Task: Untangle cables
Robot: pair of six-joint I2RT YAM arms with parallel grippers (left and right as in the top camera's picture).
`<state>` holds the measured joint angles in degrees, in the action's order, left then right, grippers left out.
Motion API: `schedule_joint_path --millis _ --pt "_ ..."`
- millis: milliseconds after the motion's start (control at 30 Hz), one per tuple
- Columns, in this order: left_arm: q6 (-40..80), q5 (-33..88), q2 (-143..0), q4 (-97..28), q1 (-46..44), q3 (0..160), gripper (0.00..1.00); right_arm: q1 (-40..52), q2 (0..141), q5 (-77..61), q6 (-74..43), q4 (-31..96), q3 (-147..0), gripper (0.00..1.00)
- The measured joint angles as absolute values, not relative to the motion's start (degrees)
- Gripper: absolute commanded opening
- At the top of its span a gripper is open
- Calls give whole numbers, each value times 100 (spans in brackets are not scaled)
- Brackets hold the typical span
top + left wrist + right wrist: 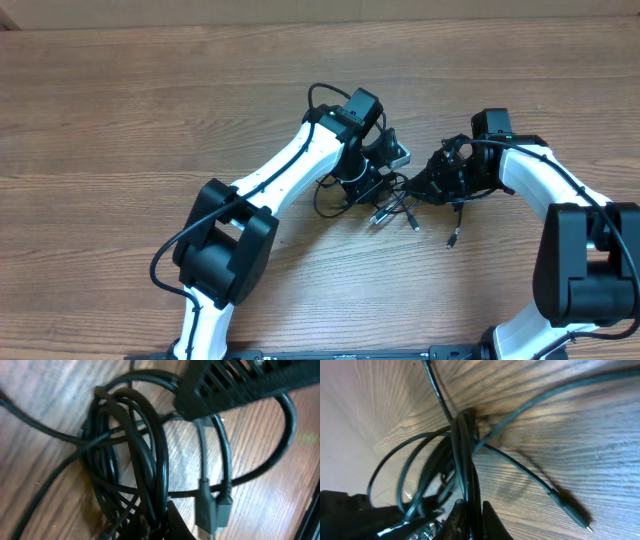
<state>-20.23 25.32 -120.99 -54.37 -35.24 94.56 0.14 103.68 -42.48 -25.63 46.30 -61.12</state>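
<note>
Straight ahead of the left gripper [372,188], which is clamped shut on their loops, the cables [397,208] bunch. Their length runs across to the right gripper [425,187], closed on strands too; both are equally near.

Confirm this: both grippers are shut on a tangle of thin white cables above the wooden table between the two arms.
One thing is wrong: the cables are black, not white, as the left wrist view shows plainly. The rest stands: the left gripper and the right gripper are both shut on the tangle, above the wooden table between the two arms.
</note>
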Motion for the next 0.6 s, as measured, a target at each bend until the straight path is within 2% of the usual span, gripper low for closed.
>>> schedule_joint_path --millis 200,233,300,333,400,600 --pt "-1940 2547 -12099 -5402 -3183 9456 4 14 10368 -3879 -2543 5028 -6112 5" --pt "-1940 2547 -12099 -5402 -3111 9456 4 16 10368 -3809 -2547 5057 -6112 8" --pt "-1938 2593 -12099 -5415 -2939 9454 4 21 10368 -3575 -2543 5175 -6112 31" --pt "-1935 2637 -12099 -5435 -2856 9450 4 21 10368 -3437 -2517 5238 -6119 53" --pt "-1920 2740 -12099 -5496 -2687 9441 4 25 10368 -3122 -2543 5376 -6119 75" --pt "-1896 2902 -12099 -5653 -2283 9441 4 -47 10368 -2565 -2543 6215 -6329 82"
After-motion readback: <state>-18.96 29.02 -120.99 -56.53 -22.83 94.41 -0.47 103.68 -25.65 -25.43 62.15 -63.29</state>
